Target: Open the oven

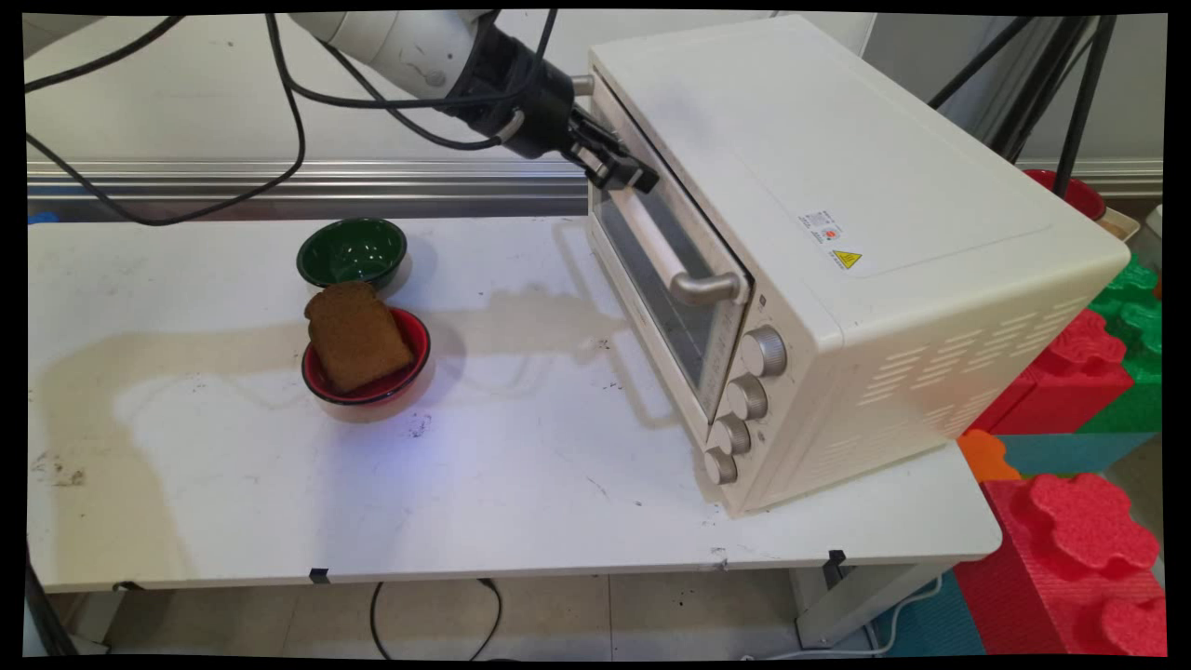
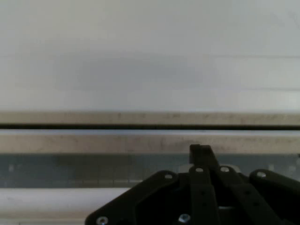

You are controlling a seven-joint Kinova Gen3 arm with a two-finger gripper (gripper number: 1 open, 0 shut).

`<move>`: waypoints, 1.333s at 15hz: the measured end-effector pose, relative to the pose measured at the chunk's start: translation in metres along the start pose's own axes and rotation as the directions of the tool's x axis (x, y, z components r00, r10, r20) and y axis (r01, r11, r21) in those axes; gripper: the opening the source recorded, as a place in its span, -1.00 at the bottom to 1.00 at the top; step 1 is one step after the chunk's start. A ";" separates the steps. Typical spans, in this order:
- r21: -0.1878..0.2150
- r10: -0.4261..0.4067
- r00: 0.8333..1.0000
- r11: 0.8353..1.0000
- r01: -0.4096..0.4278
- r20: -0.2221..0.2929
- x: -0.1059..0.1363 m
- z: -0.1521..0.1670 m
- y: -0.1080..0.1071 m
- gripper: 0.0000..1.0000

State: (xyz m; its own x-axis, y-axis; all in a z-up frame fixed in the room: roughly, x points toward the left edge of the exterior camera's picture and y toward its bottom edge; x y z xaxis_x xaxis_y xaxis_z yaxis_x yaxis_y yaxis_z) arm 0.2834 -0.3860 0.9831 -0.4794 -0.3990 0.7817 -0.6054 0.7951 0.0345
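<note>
Jaws first: your gripper (image 1: 631, 173) has its fingers drawn together, pressed against the upper edge of the toaster oven's (image 1: 837, 233) door (image 1: 665, 279), near the middle of the door's width. In the hand view only one narrow black fingertip (image 2: 200, 151) rises above the linkage, right up against the door's top strip, so you are looking at a closed grip with nothing between the fingers.

You can see the door shut, or very nearly so, with its pale bar handle (image 1: 662, 253) running along the glass just below your gripper. The fingers are above the handle, not around it. Four silver knobs (image 1: 742, 400) line the oven's near end.

Your arm comes in from the upper left, with black cables (image 1: 279, 102) looping down behind it.

Left of the oven, well apart from your gripper, a red bowl (image 1: 409, 358) sits on the white table (image 1: 512, 484) with a brown slice of bread (image 1: 356, 335) leaning in it, tilted and sticking out over the rim. Just beyond it on the far side stands a dark green bowl (image 1: 353, 251); the two bowls are nearly touching.

To the right of the table you have red and green foam blocks (image 1: 1079, 502) stacked on the floor.
</note>
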 end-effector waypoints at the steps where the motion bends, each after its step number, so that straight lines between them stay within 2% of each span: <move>1: 0.002 -0.002 1.000 1.000 0.002 0.005 -0.003 -0.001 0.000 -1.00; 10: 0.008 -0.011 0.998 1.000 0.011 0.066 -0.040 -0.028 -0.005 -1.00; 14: 0.008 -0.003 0.993 1.000 0.002 0.115 -0.068 -0.042 -0.009 -1.00; 20: -0.002 0.005 0.984 1.000 -0.005 0.176 -0.103 -0.047 -0.013 -1.00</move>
State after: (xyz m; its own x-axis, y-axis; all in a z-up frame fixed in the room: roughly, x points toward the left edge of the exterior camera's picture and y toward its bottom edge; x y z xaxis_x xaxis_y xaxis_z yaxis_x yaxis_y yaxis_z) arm 0.3701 -0.3335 0.9310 -0.5867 -0.4692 0.6601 -0.6019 0.7979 0.0321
